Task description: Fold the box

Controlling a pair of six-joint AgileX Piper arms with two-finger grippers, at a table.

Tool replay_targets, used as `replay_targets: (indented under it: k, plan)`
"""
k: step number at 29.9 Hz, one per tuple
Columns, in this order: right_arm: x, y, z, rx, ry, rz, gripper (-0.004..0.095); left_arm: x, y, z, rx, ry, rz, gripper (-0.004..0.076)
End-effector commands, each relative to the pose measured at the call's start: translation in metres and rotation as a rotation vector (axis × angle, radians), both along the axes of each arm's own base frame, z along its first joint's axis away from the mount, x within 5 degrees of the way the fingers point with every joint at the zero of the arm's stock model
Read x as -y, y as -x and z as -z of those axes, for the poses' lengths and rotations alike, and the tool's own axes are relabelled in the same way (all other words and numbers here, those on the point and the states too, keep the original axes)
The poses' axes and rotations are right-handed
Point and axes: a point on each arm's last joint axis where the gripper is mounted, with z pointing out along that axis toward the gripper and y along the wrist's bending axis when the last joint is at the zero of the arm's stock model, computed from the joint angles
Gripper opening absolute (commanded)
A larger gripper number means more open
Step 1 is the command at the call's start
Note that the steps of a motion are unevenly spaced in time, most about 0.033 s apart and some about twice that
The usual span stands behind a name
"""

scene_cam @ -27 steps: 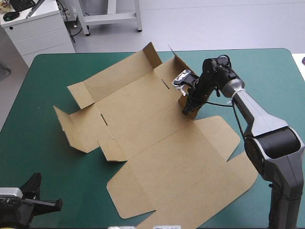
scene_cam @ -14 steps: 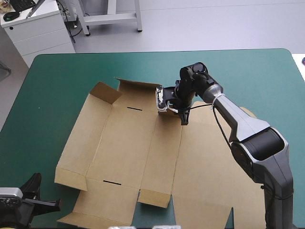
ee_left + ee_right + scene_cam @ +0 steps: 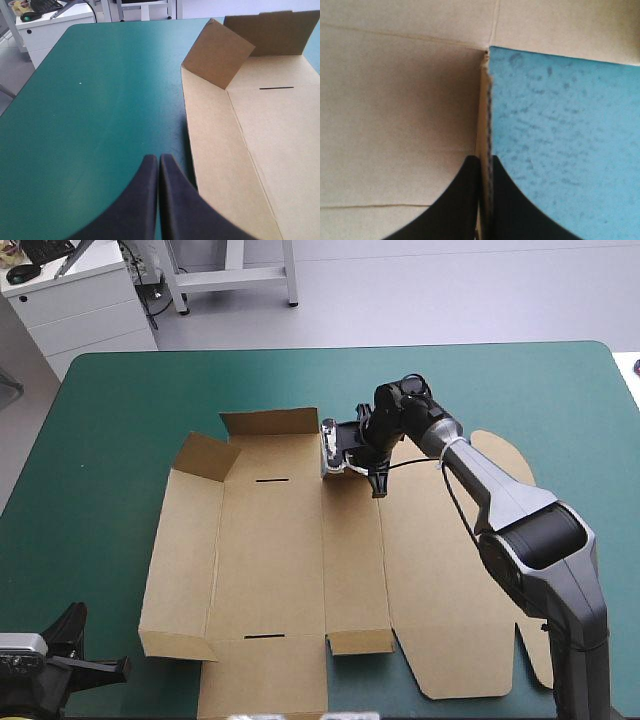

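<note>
The brown box (image 3: pixel 290 560) lies as an opened flat sheet across the middle of the table, squared to its edges. Two flaps stand raised at the far left corner (image 3: pixel 268 423), also seen from the left wrist (image 3: pixel 220 57). My right gripper (image 3: pixel 377 480) is at the sheet's far edge near the middle, shut on a thin upright board edge (image 3: pixel 484 100) between its fingers. My left gripper (image 3: pixel 100 668) hovers at the table's near left corner, shut and empty (image 3: pixel 159 160), with the box's left wall panel (image 3: pixel 220 150) just beside it.
Bare teal-green cover (image 3: pixel 110 440) stretches left of the box and along the far edge (image 3: pixel 520 380). The wide lid panel with rounded tabs (image 3: pixel 450 580) lies flat under the right arm. The sheet's near end reaches close to the table's front edge.
The box has swung from a diagonal lie to square with the table and slid toward the near edge, dragged by my right gripper, which moved left. The left gripper stayed put.
</note>
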Motion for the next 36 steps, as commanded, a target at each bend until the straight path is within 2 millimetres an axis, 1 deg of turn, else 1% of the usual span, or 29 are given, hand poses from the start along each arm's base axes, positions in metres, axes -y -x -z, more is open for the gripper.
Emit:
replay_targets:
  k: [1, 5, 6, 8, 9, 10, 11, 13, 15, 16, 19, 21, 23, 25, 26, 28, 31, 33, 36]
  plan:
    - [-0.006, 0.002, -0.032, 0.085, -0.117, 0.005, 0.0092, 0.0, 0.005, -0.016, 0.119, 0.01, 0.0, -0.001]
    - [-0.008, 0.0, -0.034, 0.072, -0.168, 0.083, 0.0379, 0.0, 0.005, -0.016, 0.119, 0.01, 0.0, -0.001]
    - [-0.008, -0.001, -0.038, 0.067, -0.189, 0.125, 0.0483, 0.0, 0.005, -0.016, 0.119, 0.01, 0.0, -0.001]
    - [-0.007, -0.001, -0.044, 0.052, -0.209, 0.188, 0.0596, 0.0, 0.005, -0.016, 0.119, 0.01, 0.0, -0.001]
    - [-0.007, -0.003, -0.052, 0.032, -0.243, 0.281, 0.0645, 0.0, 0.004, -0.016, 0.121, 0.01, 0.001, -0.001]
    - [-0.005, -0.004, -0.058, 0.029, -0.261, 0.353, 0.0655, 0.0, 0.004, -0.015, 0.125, 0.011, 0.001, -0.001]
    - [-0.004, -0.005, -0.065, 0.023, -0.283, 0.429, 0.0649, 0.0, 0.004, -0.015, 0.125, 0.01, 0.001, -0.001]
    - [0.001, -0.006, -0.081, 0.034, -0.298, 0.527, 0.0611, 0.0, 0.004, -0.015, 0.129, 0.011, 0.001, -0.0009]
    - [0.005, -0.004, -0.097, 0.025, -0.329, 0.624, 0.0516, 0.0, 0.004, -0.015, 0.129, 0.011, 0.001, -0.0008]
    - [0.005, -0.004, -0.101, 0.011, -0.347, 0.663, 0.0464, 0.0, 0.004, -0.015, 0.129, 0.011, 0.001, -0.0008]
    - [0.012, -0.004, -0.119, -0.025, -0.437, 0.807, 0.0216, 0.0, 0.004, -0.015, 0.129, 0.011, 0.001, -0.0008]
    - [0.022, -0.007, -0.126, -0.04, -0.492, 0.945, -0.0019, 0.0, 0.004, -0.015, 0.129, 0.011, 0.001, 0.0001]
    - [0.037, -0.009, -0.131, -0.04, -0.516, 1.092, 0.0002, 0.0, 0.004, -0.015, 0.129, 0.011, 0.001, 0.005]
    - [0.054, -0.008, -0.134, -0.03, -0.473, 1.169, 0.0, 0.0, 0.003, -0.015, 0.123, 0.01, 0.001, 0.0147]
    - [0.06, -0.007, -0.134, -0.037, -0.452, 1.19, 0.0, 0.0, 0.003, -0.015, 0.123, 0.01, 0.001, 0.0218]
    - [0.073, -0.004, -0.145, -0.043, -0.49, 1.214, 0.0, 0.0, 0.001, -0.015, 0.117, 0.012, -0.003, 0.0401]
    - [0.087, 0.004, -0.161, -0.064, -0.555, 1.238, 0.0, -0.002, -0.001, -0.015, 0.107, 0.021, -0.024, 0.0609]
    - [0.095, 0.01, -0.17, -0.044, -0.562, 1.247, 0.0, -0.002, -0.002, -0.015, 0.103, 0.022, -0.029, 0.0655]
    - [0.105, 0.019, -0.174, -0.045, -0.56, 1.268, -0.0001, -0.002, -0.002, -0.015, 0.1, 0.024, -0.028, 0.065]
